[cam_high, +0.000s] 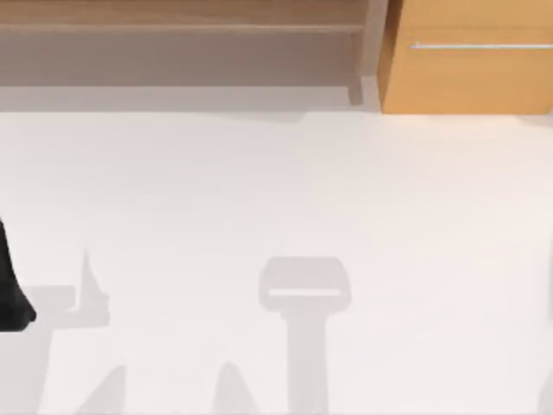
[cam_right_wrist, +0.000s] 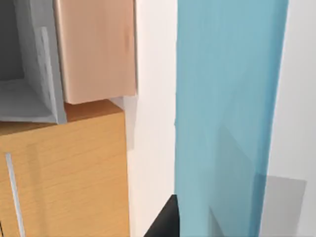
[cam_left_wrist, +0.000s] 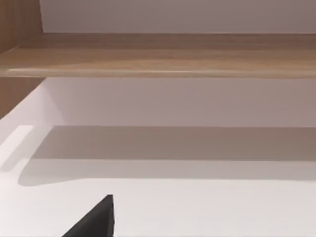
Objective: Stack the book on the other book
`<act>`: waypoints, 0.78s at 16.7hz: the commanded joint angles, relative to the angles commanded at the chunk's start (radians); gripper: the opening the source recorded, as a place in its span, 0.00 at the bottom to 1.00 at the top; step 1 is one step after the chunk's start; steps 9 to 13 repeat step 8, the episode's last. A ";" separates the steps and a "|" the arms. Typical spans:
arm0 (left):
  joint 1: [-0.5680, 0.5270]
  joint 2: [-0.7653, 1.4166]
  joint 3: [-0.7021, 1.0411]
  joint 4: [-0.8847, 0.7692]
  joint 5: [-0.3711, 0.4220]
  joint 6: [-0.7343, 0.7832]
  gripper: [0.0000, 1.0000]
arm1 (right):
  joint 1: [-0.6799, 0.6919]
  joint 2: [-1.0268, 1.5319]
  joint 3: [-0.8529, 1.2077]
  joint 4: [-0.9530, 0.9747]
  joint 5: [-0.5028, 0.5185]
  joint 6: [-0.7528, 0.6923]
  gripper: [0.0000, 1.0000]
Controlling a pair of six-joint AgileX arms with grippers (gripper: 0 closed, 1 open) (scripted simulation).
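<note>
Cannot tell whether jaws stand apart or together on either gripper. Noted a dark tip of the left gripper [cam_left_wrist: 95, 222] low over the bare white table [cam_high: 276, 190], facing a wooden shelf [cam_left_wrist: 158, 54] along the back wall; judged idle, with the left arm [cam_high: 10, 290] at the table's left edge. Noted a dark tip of the right gripper [cam_right_wrist: 165, 223] right against the edge of a blue book [cam_right_wrist: 227, 113], which runs long and close past the right wrist camera, apart from the orange cabinet [cam_right_wrist: 64, 173] with its metal handle [cam_high: 479, 45]. Cannot confirm a firm grip on that book, nor whether it is lifted or lying flat. Cannot place the other book from these views. Judged stacking not yet done: still to bring the blue book over its partner, lower it square and release.
</note>
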State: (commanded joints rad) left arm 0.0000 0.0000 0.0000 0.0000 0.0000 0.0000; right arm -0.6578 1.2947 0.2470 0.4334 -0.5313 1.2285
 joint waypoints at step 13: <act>0.000 0.000 0.000 0.000 0.000 0.000 1.00 | 0.000 0.000 0.000 0.000 0.000 0.000 1.00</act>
